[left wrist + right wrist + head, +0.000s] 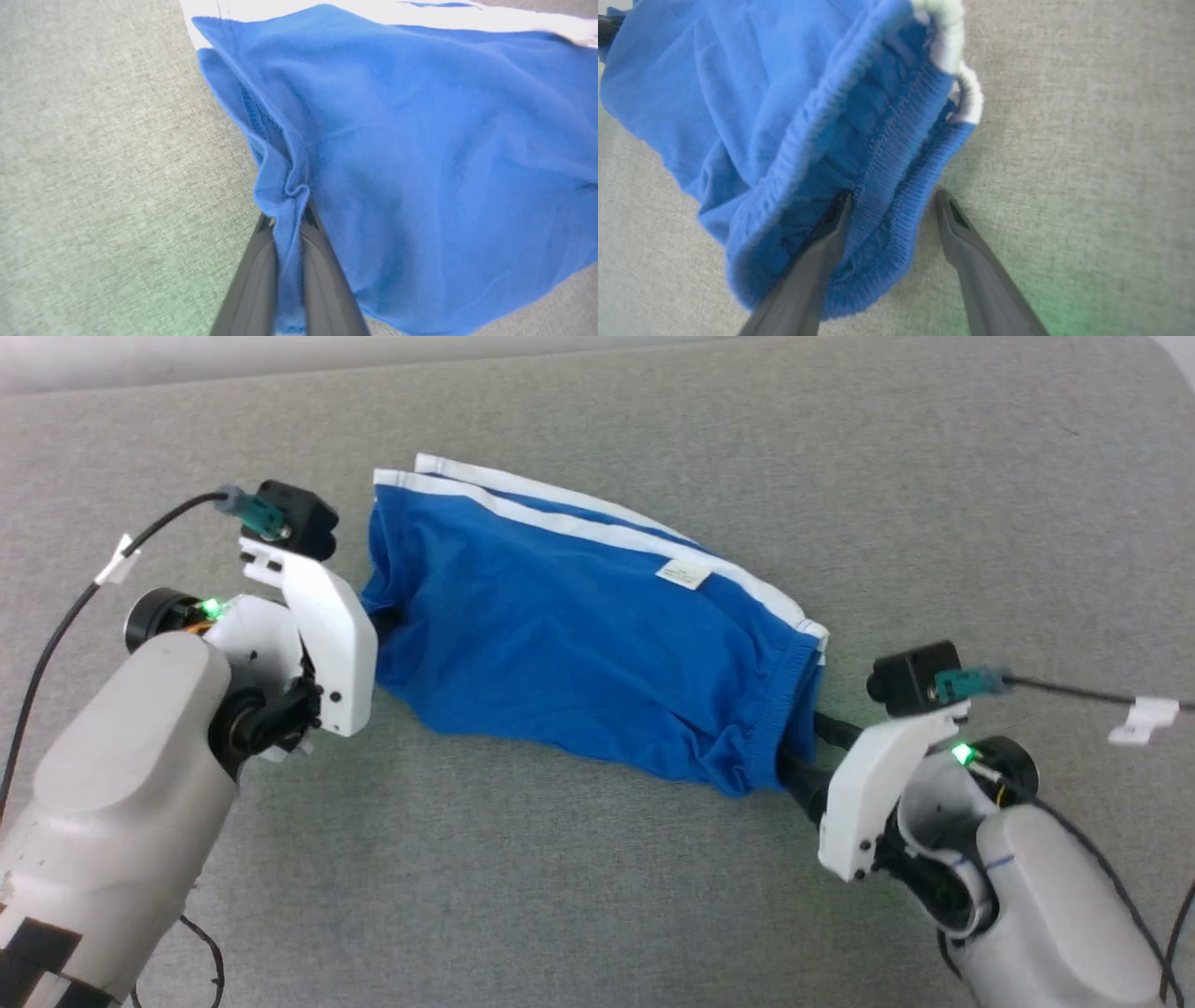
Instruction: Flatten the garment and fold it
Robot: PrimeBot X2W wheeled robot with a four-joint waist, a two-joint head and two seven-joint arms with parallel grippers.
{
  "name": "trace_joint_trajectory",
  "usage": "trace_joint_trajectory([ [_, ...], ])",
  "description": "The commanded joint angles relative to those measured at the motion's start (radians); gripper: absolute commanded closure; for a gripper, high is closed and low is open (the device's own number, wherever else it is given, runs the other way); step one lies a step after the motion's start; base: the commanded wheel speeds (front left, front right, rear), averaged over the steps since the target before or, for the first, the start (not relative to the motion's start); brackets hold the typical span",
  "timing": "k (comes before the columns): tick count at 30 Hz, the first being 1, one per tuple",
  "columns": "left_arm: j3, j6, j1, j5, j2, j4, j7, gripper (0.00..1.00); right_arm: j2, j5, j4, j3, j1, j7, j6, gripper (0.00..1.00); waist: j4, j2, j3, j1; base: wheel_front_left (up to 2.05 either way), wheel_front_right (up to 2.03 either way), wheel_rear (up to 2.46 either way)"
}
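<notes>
On grey surface [597, 896]: blue garment [560, 635] rumpled, white-striped, small tag [683, 574] up.

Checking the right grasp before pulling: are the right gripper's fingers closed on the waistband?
No, the right gripper has its fingers wide apart, the waistband loose between them.

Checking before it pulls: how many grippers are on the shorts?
2. The left gripper is shut on the shorts' leg end; the right gripper, open, straddles the waistband.
</notes>
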Motion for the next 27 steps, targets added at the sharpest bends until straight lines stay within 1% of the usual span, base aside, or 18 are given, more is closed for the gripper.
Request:
trace_joint_trajectory([
  [1, -0.007, 0.007, 0.02, 0.007, -0.006, -0.006, -0.009, 1.0, 0.008, 0.009, 0.06, 0.024, 0.016, 0.054, -0.002, 1.0, 0.01, -0.0001, 0.001, 0.0, 0.0, 0.0, 0.0],
  [4, -0.008, 0.006, 0.03, 0.007, -0.006, -0.01, -0.026, 1.0, 0.009, 0.043, 0.077, 0.045, 0.007, 0.109, -0.002, 1.0, 0.011, -0.0001, -0.008, 0.0, 0.0, 0.0, 0.0],
  [8, -0.001, 0.011, 0.056, 0.006, -0.006, -0.02, -0.074, 1.0, -0.015, 0.067, 0.044, 0.042, -0.012, 0.107, -0.002, 1.0, 0.016, -0.0001, -0.044, 0.0, 0.0, 0.0, 0.0],
  [9, 0.001, 0.017, 0.069, 0.006, -0.006, -0.024, -0.089, 1.0, -0.025, 0.069, 0.031, 0.039, -0.016, 0.1, -0.002, 1.0, 0.02, -0.0001, -0.061, 0.0, 0.0, 0.0, 0.0],
  [14, 0.032, 0.078, 0.175, -0.007, 0.006, -0.096, -0.175, 1.0, -0.064, 0.096, -0.045, 0.015, -0.005, 0.089, -0.002, 1.0, 0.048, -0.0001, -0.145, 0.0, 0.0, 0.0, 0.0],
  [15, 0.032, 0.078, 0.175, -0.007, 0.006, -0.096, -0.175, 1.0, -0.064, 0.096, -0.045, 0.015, -0.005, 0.089, -0.002, 1.0, 0.048, -0.0001, -0.145, 0.0, 0.0, 0.0, 0.0],
  [19, 0.054, 0.144, 0.298, -0.021, 0.032, -0.196, -0.225, 1.0, -0.091, 0.127, -0.084, -0.016, 0.044, 0.126, -0.002, 1.0, 0.086, -0.0001, -0.217, 0.0, 0.0, 0.0, 0.0],
  [21, 0.064, 0.185, 0.366, -0.026, 0.049, -0.26, -0.243, 1.0, -0.098, 0.143, -0.096, -0.039, 0.075, 0.152, -0.002, 1.0, 0.105, -0.0001, -0.243, 0.0, 0.0, 0.0, 0.0],
  [24, 0.082, 0.255, 0.482, -0.042, 0.08, -0.361, -0.259, 1.0, -0.097, 0.167, -0.108, -0.076, 0.126, 0.201, -0.002, 1.0, 0.124, -0.0001, -0.27, 0.0, 0.0, 0.0, 0.0],
  [27, 0.083, 0.317, 0.597, -0.063, 0.094, -0.444, -0.261, 1.0, -0.089, 0.173, -0.111, -0.114, 0.178, 0.23, -0.002, 1.0, 0.137, -0.0001, -0.279, 0.0, 0.0, 0.0, 0.0],
])
